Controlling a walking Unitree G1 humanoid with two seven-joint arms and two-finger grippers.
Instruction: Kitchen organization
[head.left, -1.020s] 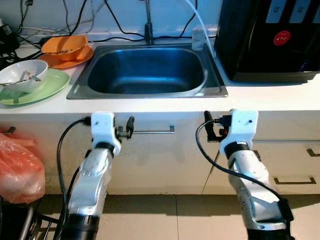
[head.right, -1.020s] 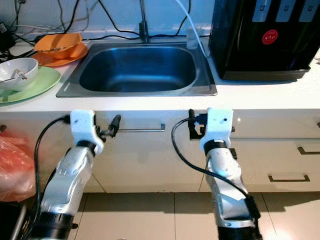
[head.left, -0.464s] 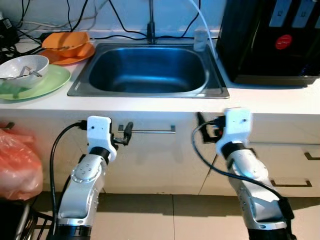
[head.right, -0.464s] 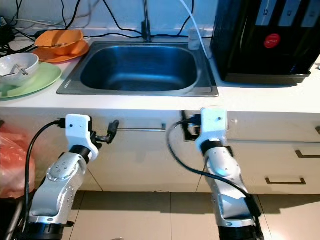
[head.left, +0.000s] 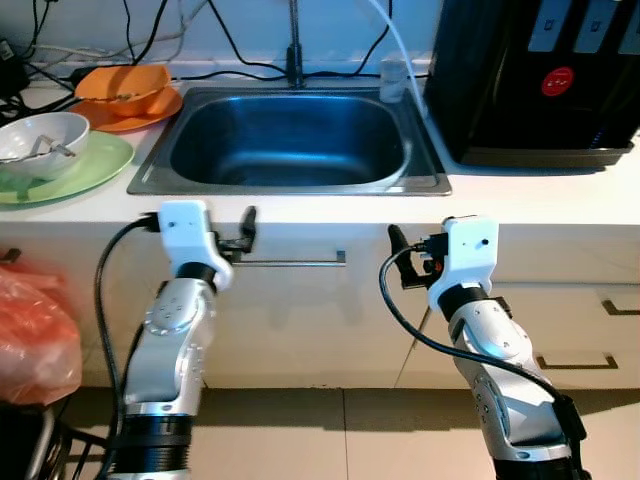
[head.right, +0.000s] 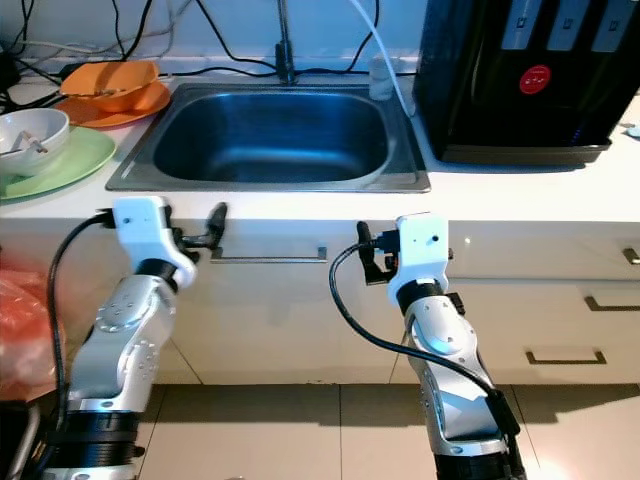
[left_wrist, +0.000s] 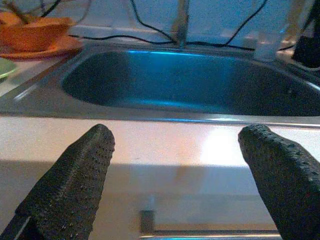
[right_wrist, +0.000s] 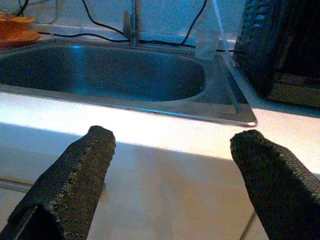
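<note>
Dishes for tidying, a white bowl (head.left: 42, 140) on a green plate (head.left: 95, 165) and an orange bowl (head.left: 125, 88), sat on the white counter (head.left: 540, 195) left of the steel sink (head.left: 290, 140), nearer the left gripper (head.left: 246, 228); both it and the right gripper (head.left: 397, 250) hung wide open and empty in front of the counter edge

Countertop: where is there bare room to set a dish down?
Free: the white strip along the sink's front rim, and the patch before the black dispenser. The basin is empty. Crowded: left of the sink, green plate, white bowl, orange dishes.
</note>
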